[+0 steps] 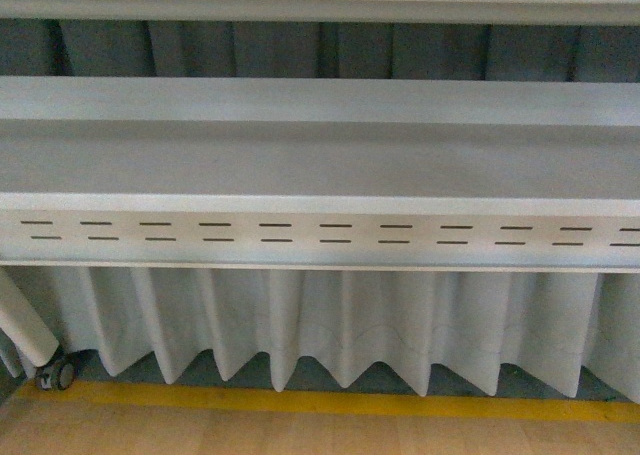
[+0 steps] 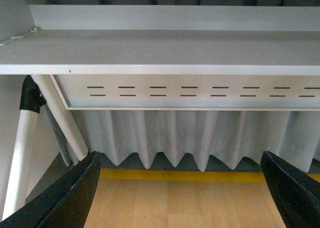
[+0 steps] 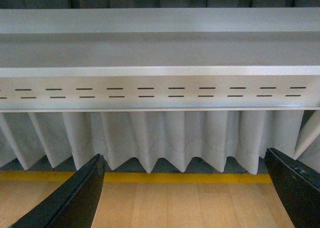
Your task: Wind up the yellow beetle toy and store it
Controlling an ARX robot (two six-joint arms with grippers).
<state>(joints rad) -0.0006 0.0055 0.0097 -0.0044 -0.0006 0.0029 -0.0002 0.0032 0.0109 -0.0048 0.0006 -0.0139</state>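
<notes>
Shelf unit [image 1: 320,160]: we see a white metal shelf spanning the full width of the front view, with a second board above it; its top surface carries nothing that we can make out.
Curtain [image 1: 340,320]: we see pale pleated fabric hanging below the shelf, its scalloped hem ending just above the floor; darker folds show behind the upper boards.
Floor [image 1: 320,435]: we see light wood planks at the lower edge of the front view.
Front panel [image 1: 320,233]: we see a white strip under the shelf edge, punched with two rows of short dark slots.
Yellow line [image 1: 330,403]: we see a painted stripe running across the floor, just in front of the curtain hem.
Frame leg [image 2: 60,118]: in the left wrist view we see a slanted white tube under the shelf end, beside a second white tube with a black joint.
Caster [image 1: 57,375]: we see a small wheel at the foot of a white leg, at the far left of the front view.
Left tool [image 2: 180,198]: we see two black fingers spread wide apart, released, nothing between them.
Right tool [image 3: 185,198]: we see two black fingers spread wide apart, released, nothing between them.
Yellow beetle toy: we find it in none of the three views.
</notes>
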